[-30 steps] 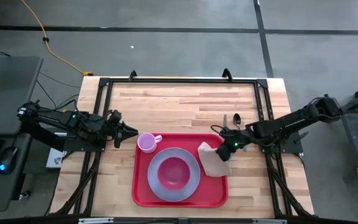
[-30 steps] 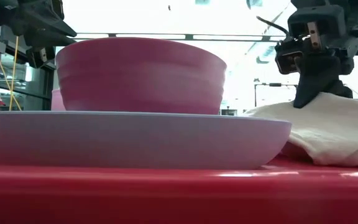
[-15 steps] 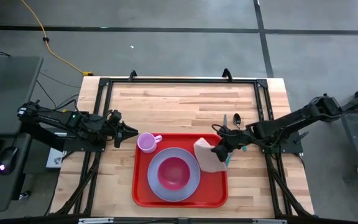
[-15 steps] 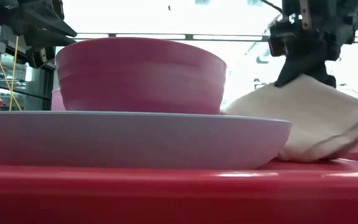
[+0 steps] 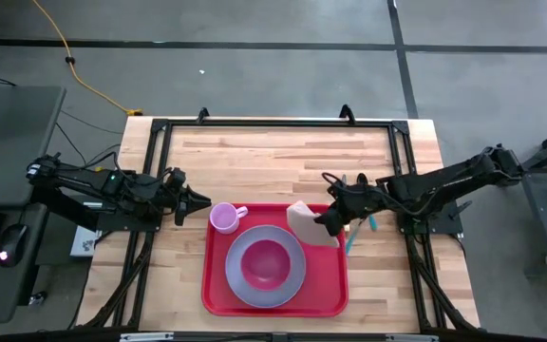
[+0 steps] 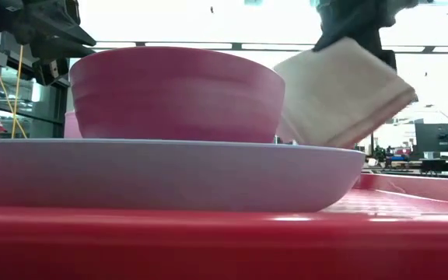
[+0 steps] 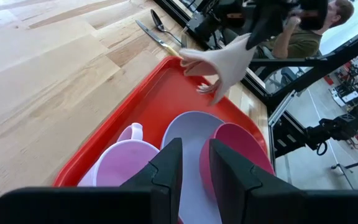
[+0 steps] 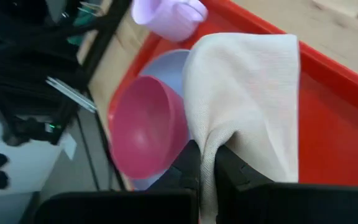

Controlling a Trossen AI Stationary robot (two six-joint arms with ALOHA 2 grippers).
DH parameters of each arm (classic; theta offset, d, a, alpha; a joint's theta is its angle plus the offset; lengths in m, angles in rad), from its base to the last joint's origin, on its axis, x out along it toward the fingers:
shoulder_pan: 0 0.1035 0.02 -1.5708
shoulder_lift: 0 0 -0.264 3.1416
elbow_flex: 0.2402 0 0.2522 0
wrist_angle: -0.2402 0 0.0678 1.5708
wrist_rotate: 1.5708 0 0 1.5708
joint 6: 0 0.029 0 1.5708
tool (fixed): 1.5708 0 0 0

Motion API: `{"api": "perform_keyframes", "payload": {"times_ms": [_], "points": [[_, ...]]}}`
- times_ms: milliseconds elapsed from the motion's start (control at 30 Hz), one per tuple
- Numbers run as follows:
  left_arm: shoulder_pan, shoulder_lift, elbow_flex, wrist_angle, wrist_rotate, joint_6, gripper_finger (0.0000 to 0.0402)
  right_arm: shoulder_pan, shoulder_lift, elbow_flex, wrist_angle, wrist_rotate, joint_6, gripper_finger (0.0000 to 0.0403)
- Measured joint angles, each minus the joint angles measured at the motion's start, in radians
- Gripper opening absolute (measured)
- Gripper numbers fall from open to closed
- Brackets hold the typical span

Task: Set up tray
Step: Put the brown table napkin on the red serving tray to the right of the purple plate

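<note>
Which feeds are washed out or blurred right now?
Low view: background blown out white, with the bowl and plate looming huge up close. Right wrist view: napkin and bowl soft, out of focus. High view: evenly lit, sharp.

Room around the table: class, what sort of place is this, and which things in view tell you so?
Probably a robotics lab or workshop, not a dining room. The wooden table sits in a black metal frame on a bare concrete floor, with a yellow cable trailing across it and a desk with keyboard and mouse alongside.
</note>
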Motion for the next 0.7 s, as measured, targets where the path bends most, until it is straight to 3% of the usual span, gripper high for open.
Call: {"api": "perform_keyframes", "payload": {"times_ms": [167,433,700], "points": [[0.000,0.000,0.000,0.000,0.001,0.002,0.0111,0.042,0.000,0.017,0.001,0.001,0.129,0.0000],[0.000,0.000,0.000,0.000,0.016,0.011,0.0111,0.208,0.003,0.017,0.000,0.090,0.357,0.0000],[0.000,0.000,0.000,0.000,0.016,0.013,0.0111,0.330,0.095,0.017,0.103,0.110,0.490,0.0000]]}}
